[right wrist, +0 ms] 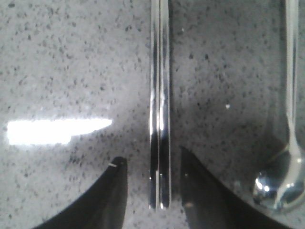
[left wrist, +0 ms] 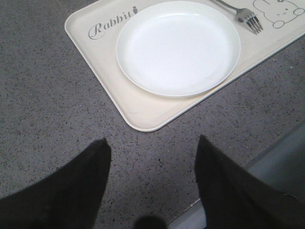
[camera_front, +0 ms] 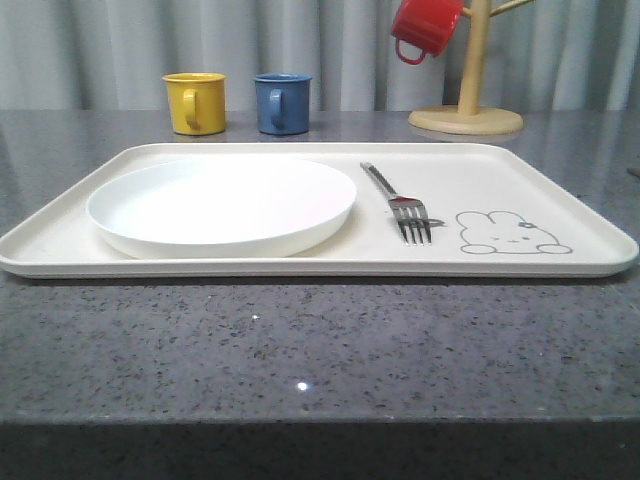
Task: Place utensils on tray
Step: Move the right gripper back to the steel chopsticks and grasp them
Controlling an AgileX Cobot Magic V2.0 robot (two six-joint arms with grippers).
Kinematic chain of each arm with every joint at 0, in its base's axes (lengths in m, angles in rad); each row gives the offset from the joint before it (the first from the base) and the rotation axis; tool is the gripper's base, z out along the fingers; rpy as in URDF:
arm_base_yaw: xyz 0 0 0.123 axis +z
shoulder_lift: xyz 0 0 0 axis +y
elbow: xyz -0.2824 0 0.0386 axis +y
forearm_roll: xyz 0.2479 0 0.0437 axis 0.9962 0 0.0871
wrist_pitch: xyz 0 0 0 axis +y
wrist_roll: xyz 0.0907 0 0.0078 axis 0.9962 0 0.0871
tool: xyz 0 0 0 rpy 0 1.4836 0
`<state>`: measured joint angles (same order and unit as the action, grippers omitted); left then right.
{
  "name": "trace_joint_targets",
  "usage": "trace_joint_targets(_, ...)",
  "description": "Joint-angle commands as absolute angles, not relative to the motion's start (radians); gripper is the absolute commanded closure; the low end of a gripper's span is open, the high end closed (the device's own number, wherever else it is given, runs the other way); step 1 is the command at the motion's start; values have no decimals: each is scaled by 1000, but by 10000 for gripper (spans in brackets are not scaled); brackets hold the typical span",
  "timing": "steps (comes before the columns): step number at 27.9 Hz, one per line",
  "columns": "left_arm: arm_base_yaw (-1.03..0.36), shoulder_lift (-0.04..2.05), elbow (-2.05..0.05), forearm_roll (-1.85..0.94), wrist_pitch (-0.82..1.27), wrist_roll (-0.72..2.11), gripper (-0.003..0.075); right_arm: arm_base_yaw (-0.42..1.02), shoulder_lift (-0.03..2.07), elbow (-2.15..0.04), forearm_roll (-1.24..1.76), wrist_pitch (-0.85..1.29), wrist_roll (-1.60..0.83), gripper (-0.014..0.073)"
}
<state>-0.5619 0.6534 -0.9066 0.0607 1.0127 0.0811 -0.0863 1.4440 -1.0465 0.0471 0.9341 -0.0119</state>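
A speckled grey stone counter [camera_front: 320,350] is stretching in front of a pale pleated curtain [camera_front: 300,40], with a yellow mug [camera_front: 195,102] and a blue mug [camera_front: 282,102] standing side by side at the far edge and a red mug [camera_front: 424,27] hanging from a wooden mug tree [camera_front: 468,90] at the far right. The cream tray [camera_front: 560,180] is lying across the middle of the counter, carrying a round white plate [camera_front: 222,205] on its left half. The fork [camera_front: 400,205] is resting on the tray just right of the plate, tines pointing toward the near edge, beside the grey rabbit drawing [camera_front: 505,233]. In the left wrist view, the left gripper [left wrist: 151,152] is hovering with its dark fingers [left wrist: 90,167] spread wide over bare counter near a corner of the tray, holding nothing. In the right wrist view, the right gripper [right wrist: 152,174] is straddling the chopsticks [right wrist: 159,95], which are lying together on the counter between its parted fingers [right wrist: 112,191]; whether the pads are touching them cannot be told. The spoon [right wrist: 288,143] is lying on the counter just beside the chopsticks, parallel to them.
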Motion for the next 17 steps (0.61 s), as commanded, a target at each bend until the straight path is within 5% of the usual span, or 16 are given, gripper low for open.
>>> trace_joint_targets(1, -569, 655, -934, 59, 944, 73, 332, -91, 1435, -1071, 47, 879, -22, 286)
trace_joint_targets(8, -569, 655, -934, 59, 944, 73, 332, -91, 1473, -1072, 47, 859, -22, 292)
trace_joint_targets(17, -569, 655, -934, 59, 944, 73, 332, -91, 1473, -1072, 47, 866, -22, 533)
